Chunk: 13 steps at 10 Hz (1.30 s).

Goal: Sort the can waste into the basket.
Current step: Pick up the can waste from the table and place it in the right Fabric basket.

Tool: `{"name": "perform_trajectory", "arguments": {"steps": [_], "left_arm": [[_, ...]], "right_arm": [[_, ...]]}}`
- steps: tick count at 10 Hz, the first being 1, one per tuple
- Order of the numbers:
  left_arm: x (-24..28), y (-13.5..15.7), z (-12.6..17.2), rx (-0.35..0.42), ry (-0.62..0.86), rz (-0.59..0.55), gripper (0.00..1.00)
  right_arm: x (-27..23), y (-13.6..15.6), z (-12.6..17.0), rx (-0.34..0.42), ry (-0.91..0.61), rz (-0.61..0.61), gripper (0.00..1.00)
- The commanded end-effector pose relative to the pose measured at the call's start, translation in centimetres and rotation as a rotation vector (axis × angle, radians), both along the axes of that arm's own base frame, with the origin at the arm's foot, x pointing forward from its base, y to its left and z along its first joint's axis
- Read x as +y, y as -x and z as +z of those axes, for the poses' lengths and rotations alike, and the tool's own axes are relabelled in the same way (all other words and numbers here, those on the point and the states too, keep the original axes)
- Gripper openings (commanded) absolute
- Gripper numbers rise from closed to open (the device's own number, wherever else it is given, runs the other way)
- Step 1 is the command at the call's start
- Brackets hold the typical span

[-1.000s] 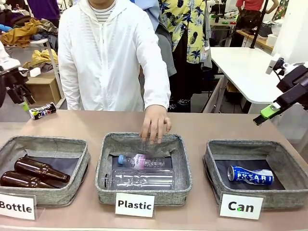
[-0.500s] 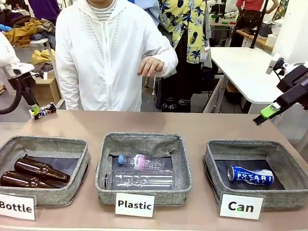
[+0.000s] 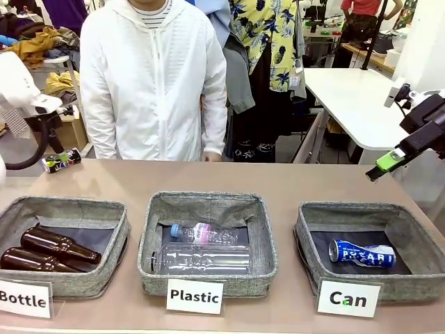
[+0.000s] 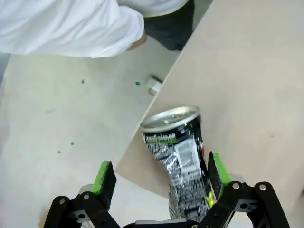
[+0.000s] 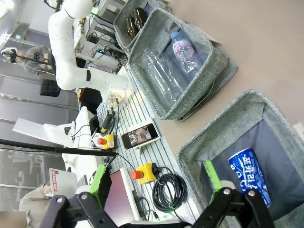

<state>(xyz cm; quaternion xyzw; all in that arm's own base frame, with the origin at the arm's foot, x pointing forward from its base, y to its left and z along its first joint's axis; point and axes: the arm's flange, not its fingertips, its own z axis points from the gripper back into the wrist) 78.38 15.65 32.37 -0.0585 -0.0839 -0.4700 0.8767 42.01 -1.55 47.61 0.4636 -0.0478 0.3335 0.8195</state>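
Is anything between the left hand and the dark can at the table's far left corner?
Nothing visible. In the left wrist view the left hand is open, and the dark can lies on its side on the table near the edge, between the green pads, close to one of them.

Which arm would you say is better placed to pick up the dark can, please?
Left: its open pincer already straddles the dark can at the table's far left edge, while the right pincer hangs beyond the Can basket.

Front view faces person across table [image 3: 292, 182] — wrist views look down.
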Motion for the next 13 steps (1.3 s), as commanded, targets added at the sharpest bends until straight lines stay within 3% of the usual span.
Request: {"name": "perform_trajectory", "arguments": {"steps": [1,2,3,4,6,8,9,10,11,13], "left_arm": [[-0.5,0.0,-0.6,0.025,-0.084,0.022,1.0],[-0.6,0.0,-0.7,0.021,-0.093,0.022,1.0],[-0.7,-0.1,-0.7,0.011,-0.111,0.029,0.77],[-0.7,0.0,-0.8,0.019,-0.106,0.03,0.45],[-0.8,0.0,-0.8,0.045,-0.104,0.017,0.0],[-0.9,0.1,-0.5,0.063,-0.094,0.005,0.0],[-0.6,0.5,0.2,0.071,-0.07,-0.002,0.07],[-0.1,1.4,2.0,0.064,-0.042,0.0,0.0],[0.5,3.3,5.0,0.073,0.025,-0.039,0.0],[2.1,10.9,13.7,-0.016,0.129,-0.081,0.0]], "right_arm": [[0.0,0.2,-0.2,-0.024,0.001,0.002,1.0],[0.0,0.2,-0.2,-0.024,0.001,0.002,1.0],[0.0,0.2,-0.2,-0.024,0.001,0.002,1.0],[0.0,0.2,-0.2,-0.024,0.001,0.002,1.0],[0.0,0.2,-0.2,-0.024,0.001,0.002,1.0],[0.0,0.2,-0.2,-0.024,0.001,0.002,1.0],[0.0,0.2,-0.2,-0.024,0.001,0.002,1.0],[0.0,0.2,-0.2,-0.024,0.001,0.002,1.0],[0.0,0.2,-0.2,-0.024,0.001,0.002,1.0],[0.0,0.2,-0.2,-0.024,0.001,0.002,1.0]]}}
